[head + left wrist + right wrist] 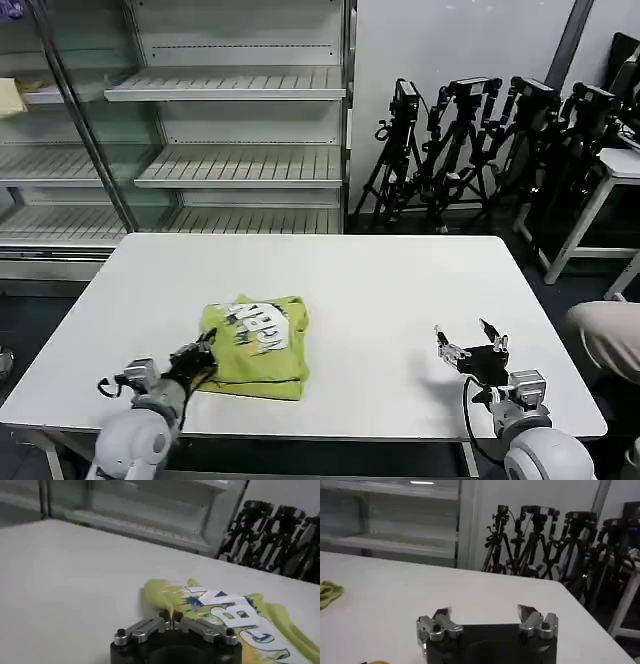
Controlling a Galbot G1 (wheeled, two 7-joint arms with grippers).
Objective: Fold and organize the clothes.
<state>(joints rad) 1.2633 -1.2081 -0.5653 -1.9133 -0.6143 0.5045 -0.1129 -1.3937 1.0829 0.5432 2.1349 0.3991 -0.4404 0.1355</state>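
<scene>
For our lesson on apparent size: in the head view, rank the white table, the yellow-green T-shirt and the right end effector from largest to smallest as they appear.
1. Table: largest by far.
2. T-shirt, folded on it.
3. Right end effector: smallest, fingers open, even though it sits nearer the camera.

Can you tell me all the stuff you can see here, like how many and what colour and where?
Lime yellow-green cotton T-shirt with white printed graphic: one, folded, on the table's near left part.
White rectangular table: one, in front of the robot.
Pale metal slatted shelves: several tiers, behind the table on the left.
Black camera tripods: several, by the wall behind the table on the right.
Beige fabric thing: one, at the right edge.
Left tool: one, black and silver, fingers pinched shut on the T-shirt's left edge.
Right tool: one, black and silver, fingers open, over bare table on the near right.
</scene>
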